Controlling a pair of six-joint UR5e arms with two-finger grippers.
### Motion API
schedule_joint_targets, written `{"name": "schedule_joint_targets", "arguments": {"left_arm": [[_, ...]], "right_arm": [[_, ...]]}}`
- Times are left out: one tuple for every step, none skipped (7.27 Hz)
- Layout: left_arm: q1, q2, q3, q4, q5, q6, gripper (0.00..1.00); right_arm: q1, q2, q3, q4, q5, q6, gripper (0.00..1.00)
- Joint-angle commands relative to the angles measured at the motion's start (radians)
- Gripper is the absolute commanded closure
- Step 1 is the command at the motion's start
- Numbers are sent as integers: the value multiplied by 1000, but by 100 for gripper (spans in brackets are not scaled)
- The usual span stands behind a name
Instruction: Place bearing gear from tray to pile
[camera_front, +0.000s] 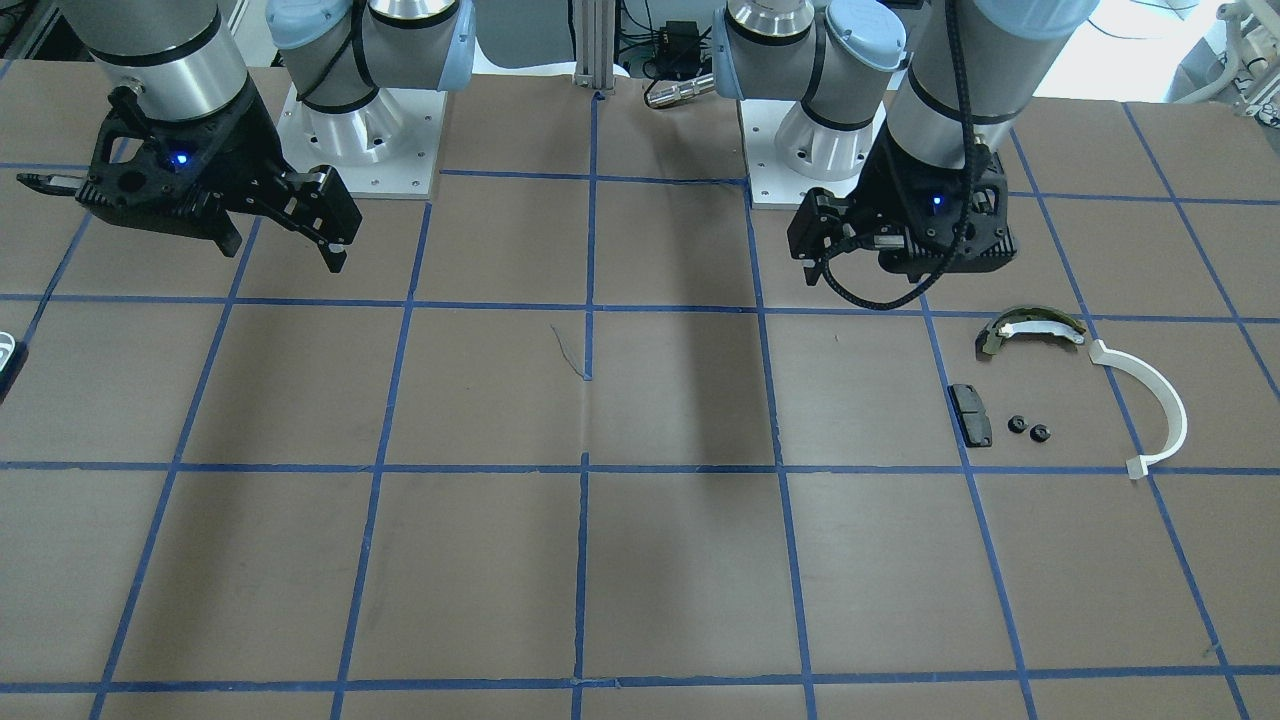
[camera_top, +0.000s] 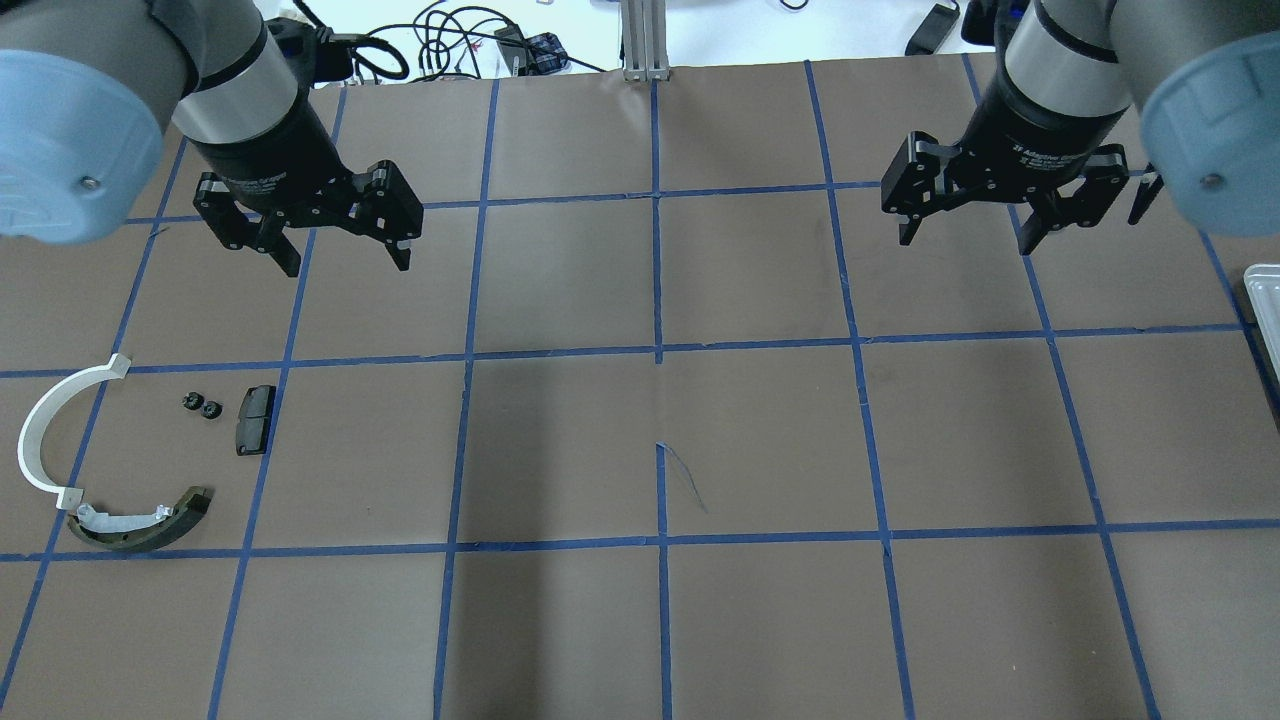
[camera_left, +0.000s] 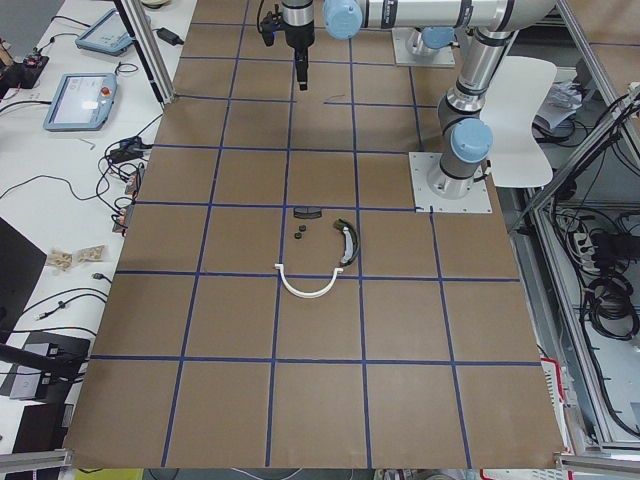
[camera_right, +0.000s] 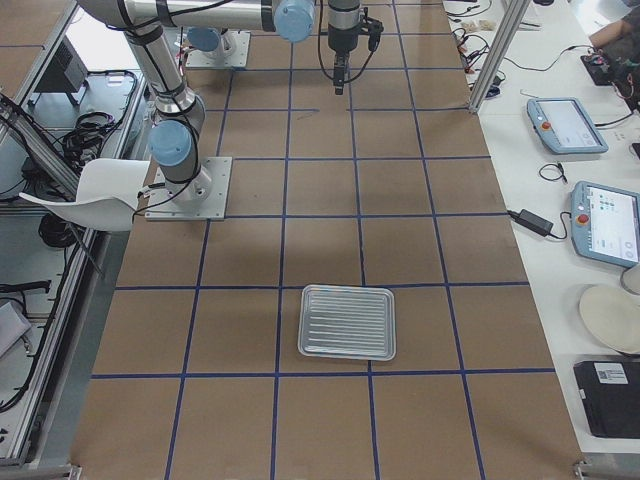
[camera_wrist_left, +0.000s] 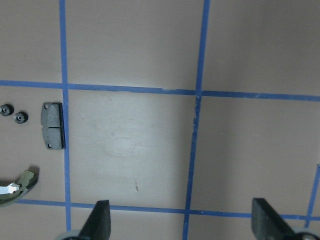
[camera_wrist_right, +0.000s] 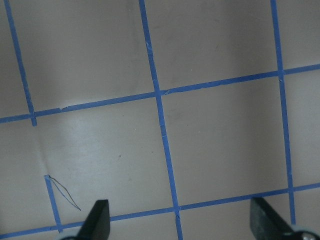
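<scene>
Two small black bearing gears (camera_top: 200, 406) lie on the table beside a black rectangular pad (camera_top: 254, 419). With an olive-green curved shoe (camera_top: 150, 527) and a thin white half-ring (camera_top: 45, 430) they form the pile at the left. The gears (camera_wrist_left: 13, 113) also show at the left edge of the left wrist view. The silver tray (camera_right: 347, 322) lies far to the right, and I see nothing in it. My left gripper (camera_top: 347, 262) is open and empty, above the table beyond the pile. My right gripper (camera_top: 965, 240) is open and empty, over bare table.
The table is brown with a grid of blue tape. The tray's edge (camera_top: 1262, 300) shows at the overhead view's right side. Both arm bases (camera_front: 360, 130) stand at the table's robot side. Cables and tablets lie beyond the table's left and right edges.
</scene>
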Motion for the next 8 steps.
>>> {"name": "schedule_joint_targets", "arguments": {"left_arm": [[-13, 42, 8, -12, 16, 3, 0], [-14, 47, -7, -4, 12, -4, 0], [-14, 44, -2, 2, 13, -4, 0], [-10, 33, 8, 37, 12, 6, 0], [-9, 31, 7, 69, 10, 5, 0], [-9, 42, -7, 70, 10, 5, 0], [-8, 43, -7, 70, 10, 5, 0], [-9, 47, -7, 70, 9, 3, 0]], "right_arm": [[1, 0, 10, 38, 6, -1, 0], [1, -2, -3, 36, 6, -1, 0], [1, 0, 10, 42, 4, 0, 0], [2, 0, 4, 39, 7, 0, 0], [2, -2, 0, 41, 10, -1, 0], [1, 3, -2, 44, 59, -1, 0], [1, 0, 3, 63, 66, -11, 0], [1, -2, -2, 77, 61, -11, 0]]}}
